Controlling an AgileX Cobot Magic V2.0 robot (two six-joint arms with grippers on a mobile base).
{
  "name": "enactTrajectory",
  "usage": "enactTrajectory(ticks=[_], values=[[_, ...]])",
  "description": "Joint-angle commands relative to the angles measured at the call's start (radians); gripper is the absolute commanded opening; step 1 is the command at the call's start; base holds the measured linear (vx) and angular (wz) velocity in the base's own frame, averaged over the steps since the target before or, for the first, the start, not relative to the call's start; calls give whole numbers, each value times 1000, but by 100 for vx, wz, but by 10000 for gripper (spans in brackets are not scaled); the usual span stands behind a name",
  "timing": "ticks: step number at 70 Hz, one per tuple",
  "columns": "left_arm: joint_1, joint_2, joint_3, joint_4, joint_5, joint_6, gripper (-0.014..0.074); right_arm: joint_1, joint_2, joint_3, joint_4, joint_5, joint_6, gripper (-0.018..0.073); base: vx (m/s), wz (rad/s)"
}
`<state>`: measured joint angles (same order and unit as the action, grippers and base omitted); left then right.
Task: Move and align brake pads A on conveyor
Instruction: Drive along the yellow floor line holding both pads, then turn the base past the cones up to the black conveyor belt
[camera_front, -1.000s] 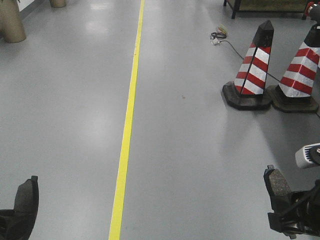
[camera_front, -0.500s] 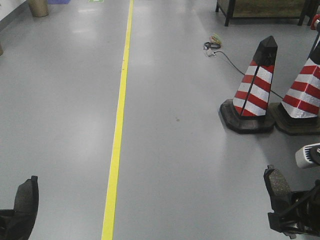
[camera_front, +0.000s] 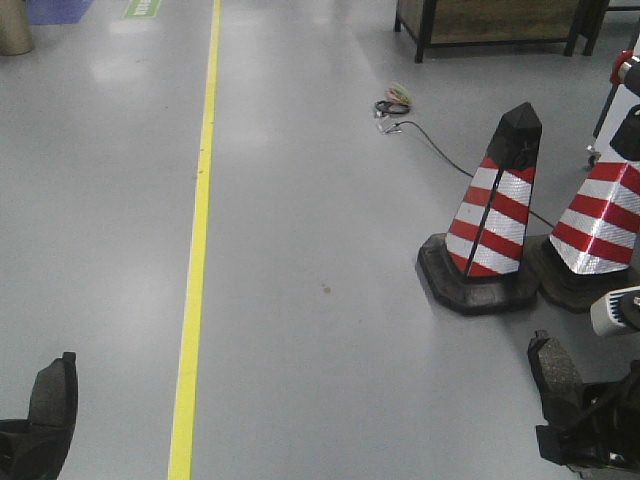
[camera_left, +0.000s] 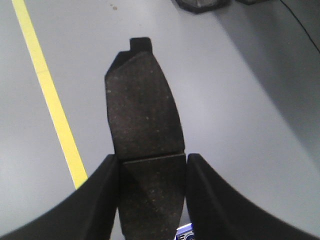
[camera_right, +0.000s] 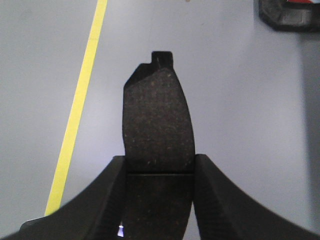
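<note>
Grey floor with its yellow line (camera_front: 195, 270) and 2 cones (camera_front: 492, 225) has slid sideways, so the base is turning; left gripper (camera_left: 150, 165) and right gripper (camera_right: 159, 167) each clamp 1 pad (camera_left: 142, 110); no conveyor in view, so placing comes later

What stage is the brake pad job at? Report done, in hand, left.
Done: two pads are picked up. In hand: the left gripper is shut on one brake pad, the right gripper on another brake pad, both carried above the grey floor. Left: no conveyor is in view, so placing and aligning remain.
</note>
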<state>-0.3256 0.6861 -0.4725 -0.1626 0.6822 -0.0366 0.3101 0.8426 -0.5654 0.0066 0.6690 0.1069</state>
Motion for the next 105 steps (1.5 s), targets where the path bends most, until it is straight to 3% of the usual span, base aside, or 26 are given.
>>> enactTrajectory(ticks=[1,53,105], values=[[-3,-3,-30,-12,-75,0,83,-1,-7,-27,-7,-69,-7,59,58,-18],[-3,-3,-30,-12,-75,0,83,-1,-7,-27,-7,-64,-7,59,55,-19],[-3,-3,-30,-12,-75,0,83,-1,-7,-27,-7,-64,-7,59,43,-57]])
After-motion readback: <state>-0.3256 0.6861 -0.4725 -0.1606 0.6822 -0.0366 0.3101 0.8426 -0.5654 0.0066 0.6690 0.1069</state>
